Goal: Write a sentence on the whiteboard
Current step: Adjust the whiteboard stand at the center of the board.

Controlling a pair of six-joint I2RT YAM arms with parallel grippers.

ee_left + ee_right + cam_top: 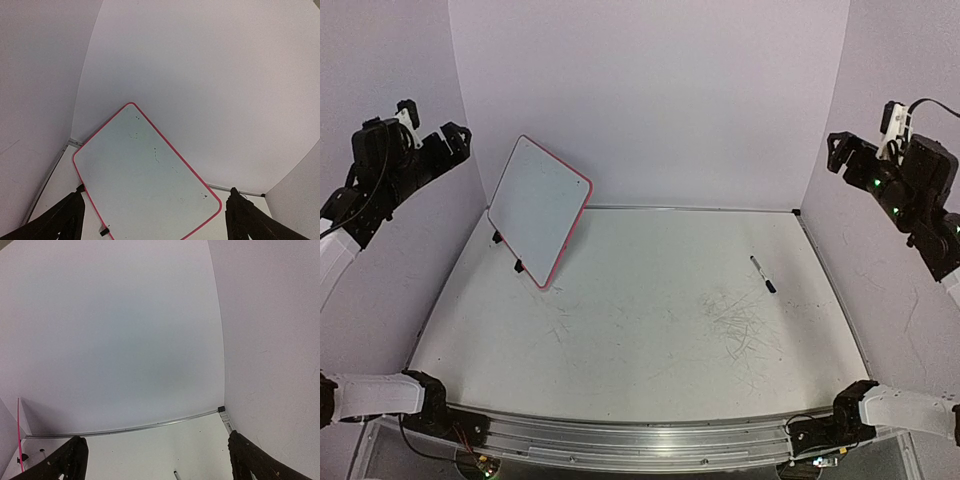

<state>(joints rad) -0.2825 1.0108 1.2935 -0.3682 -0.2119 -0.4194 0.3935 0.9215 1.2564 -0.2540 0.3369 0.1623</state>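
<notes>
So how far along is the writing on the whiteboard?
Nothing done: the whiteboard shows only specks, no words. Nothing in hand: left pincer and right pincer hang open and empty; the marker lies on the table. Left: grasping it and writing the sentence.

I'm working in what looks like a robotics lab test cell: plain pale walls (650,100) close in a scuffed white worktop (620,360) on three sides. The left arm (380,170) and right arm (910,190) rise from bases on an aluminium rail (620,440) along the near edge, with loose wires (455,435) showing there and small green lights (877,185) glowing on the right arm. Grey scratches (740,325) crisscross the right half of the worktop.
</notes>
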